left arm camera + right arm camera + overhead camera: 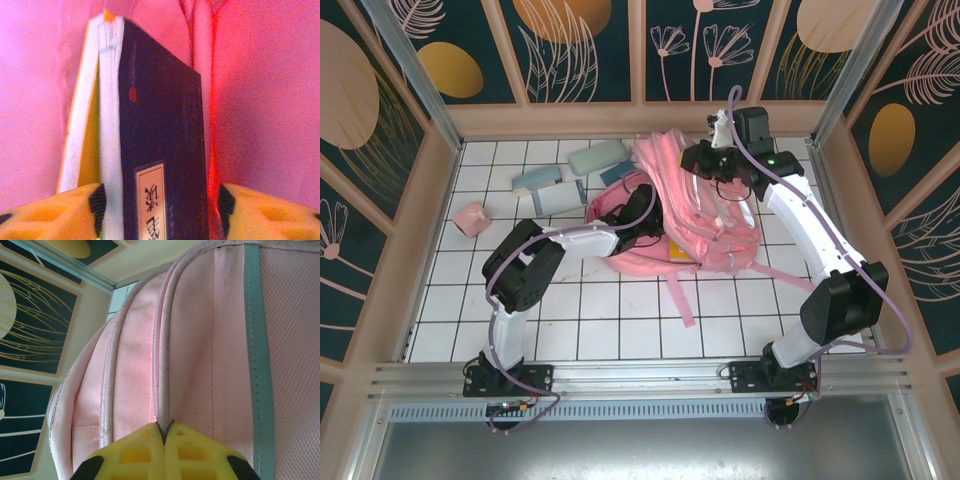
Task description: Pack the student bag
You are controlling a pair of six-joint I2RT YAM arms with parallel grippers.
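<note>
1. Way off to the left of the student bag (pixel 715 230) is a small pink box (pixel 470 218) on the white tiled surface (pixel 620 320).
2. Closer to the bag's left side are a pale blue case (pixel 538 180) and a pale green case (pixel 597 157).
3. The left hand (pixel 160 205) is inside the bag. Its fingers are apart, with a dark-covered book (pixel 160 140) upright between them and pink lining all round.
4. The bag itself lies slumped mid-surface between the two arms.
5. The right hand (pixel 165 435) is at the bag's upper right, tips pressed together right on a seam — can't tell if any fabric is pinched.
</note>
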